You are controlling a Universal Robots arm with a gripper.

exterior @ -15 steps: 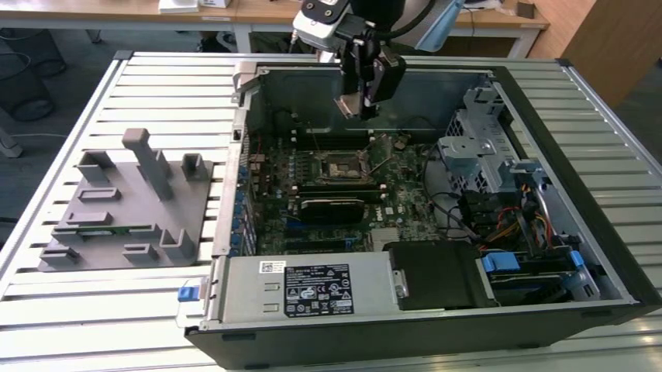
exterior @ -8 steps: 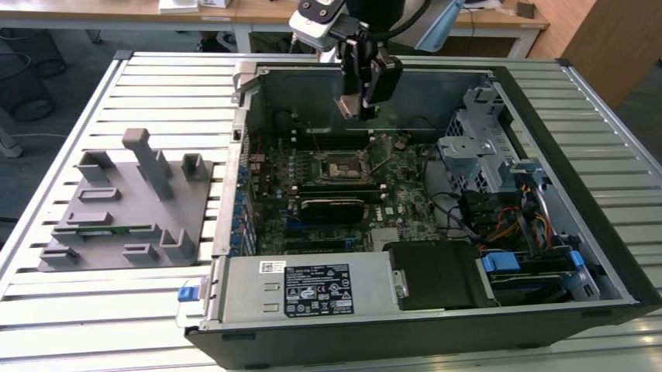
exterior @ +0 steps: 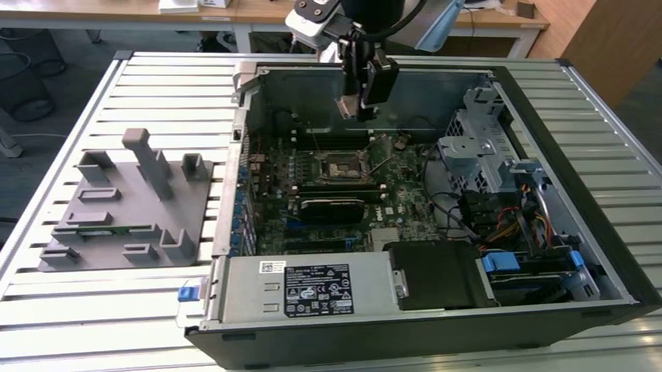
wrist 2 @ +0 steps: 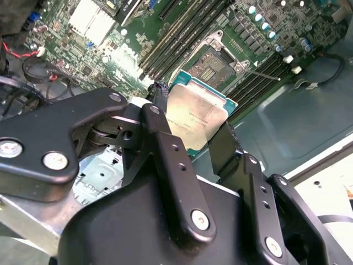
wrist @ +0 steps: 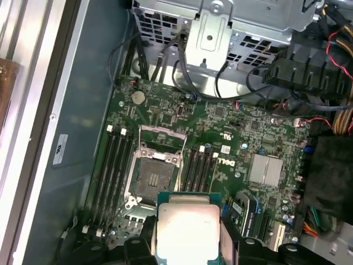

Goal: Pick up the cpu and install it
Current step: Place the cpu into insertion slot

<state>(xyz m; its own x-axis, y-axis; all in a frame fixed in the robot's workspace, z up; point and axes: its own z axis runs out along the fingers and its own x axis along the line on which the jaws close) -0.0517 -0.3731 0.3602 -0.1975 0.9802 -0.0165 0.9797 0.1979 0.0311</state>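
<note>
Exterior view's left of the bare CPU socket (exterior: 339, 165): grey fixture block (exterior: 124, 205) on the slatted counter (exterior: 155, 77). The socket sits mid-motherboard in the open computer case (exterior: 414, 89). Gripper (wrist 2: 193, 113) hangs above the socket, clenched on the cpu (wrist: 186, 232) by opposite edges, chip airborne, metal top up. Exterior view's right of the socket: drive cage (exterior: 470, 147).

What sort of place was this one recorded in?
Likely a lab or workshop set up for PC assembly: an open computer case sits on a slatted metal table, a grey fixture lies beside it, and desks stand behind. The gripper holds the cpu over the motherboard.
</note>
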